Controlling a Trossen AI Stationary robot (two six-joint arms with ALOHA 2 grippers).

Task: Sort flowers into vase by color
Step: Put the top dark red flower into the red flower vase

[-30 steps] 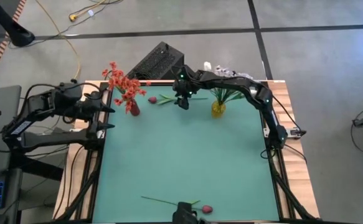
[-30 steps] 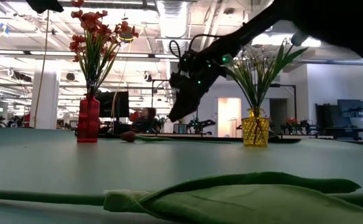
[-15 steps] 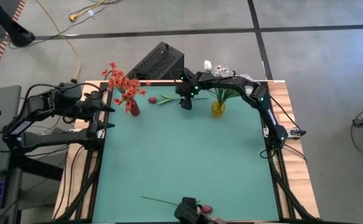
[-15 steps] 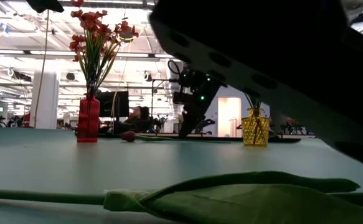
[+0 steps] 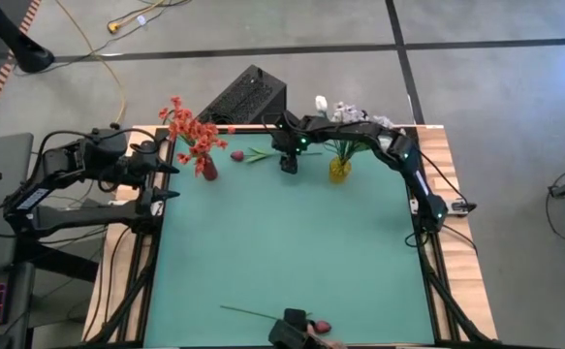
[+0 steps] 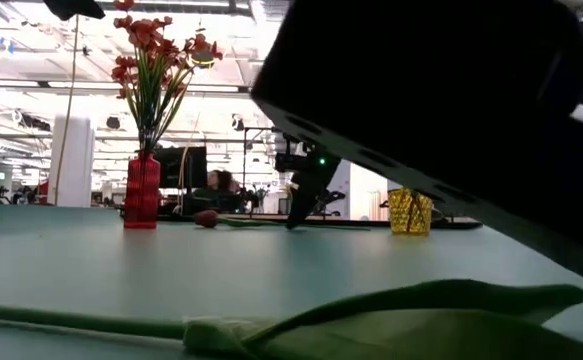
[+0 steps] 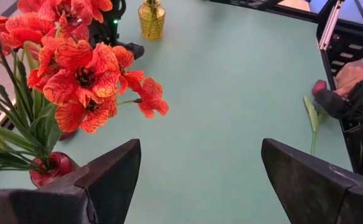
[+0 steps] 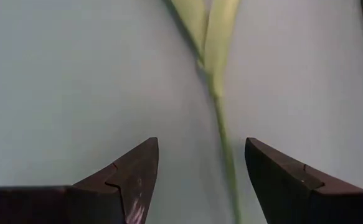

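High view: since the earlier frame the right gripper (image 5: 288, 163) has dropped toward the far edge, over the pink-bud flower (image 5: 253, 153) lying between the red vase (image 5: 207, 170) and the yellow vase (image 5: 339, 171); a pickup looks imminent.

Right wrist view: jaws wide, empty, straddling the stem (image 8: 221, 118).

Left wrist view: left gripper (image 7: 197, 180) wide, empty, waiting at the left.

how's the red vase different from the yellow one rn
The red vase stands near the mat's far left corner; the yellow vase stands further right along the far edge. The red vase holds orange-red blossoms; the yellow vase holds white and pale blossoms on green stems. In the low view the red vase looks taller and slimmer, the yellow vase squat. Both stand upright.
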